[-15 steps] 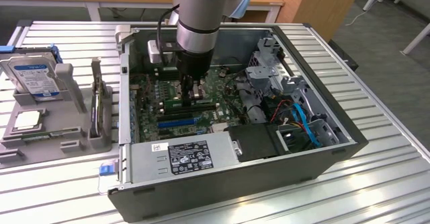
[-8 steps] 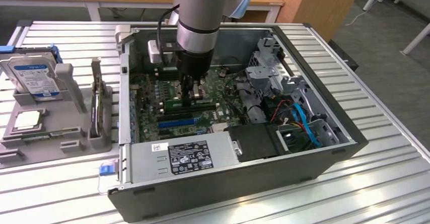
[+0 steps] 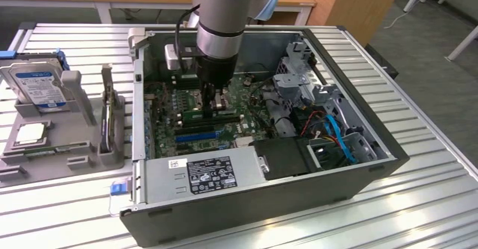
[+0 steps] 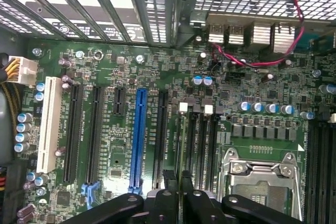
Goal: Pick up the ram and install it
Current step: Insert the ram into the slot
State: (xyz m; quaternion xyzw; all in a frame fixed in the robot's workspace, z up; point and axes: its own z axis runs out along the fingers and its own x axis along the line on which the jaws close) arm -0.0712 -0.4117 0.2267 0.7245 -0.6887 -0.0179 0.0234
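Observation:
The ram point(image 4: 181, 140) is a thin green stick seen edge-on in the wrist view, standing along one of the black memory slots point(image 4: 192, 140) beside the processor socket point(image 4: 257, 182). My gripper point(image 4: 177, 179) is shut on its top edge, one dark finger on each side. In the exterior view the gripper point(image 3: 216, 104) reaches straight down into the open computer case point(image 3: 336, 170), and the ram point(image 3: 228, 113) lies level just under the fingers, over the slots on the motherboard point(image 3: 168, 100). How deep the stick sits in the slot cannot be told.
A grey fixture point(image 3: 71, 131) on the exterior view's left holds a blue-labelled hard drive point(image 3: 37, 84) and a square silver chip point(image 3: 30, 132). Inside the case are the power supply point(image 3: 205, 176), a drive cage point(image 3: 299, 84) and blue cables point(image 3: 336, 131). A blue expansion slot point(image 4: 139, 140) lies near the gripper.

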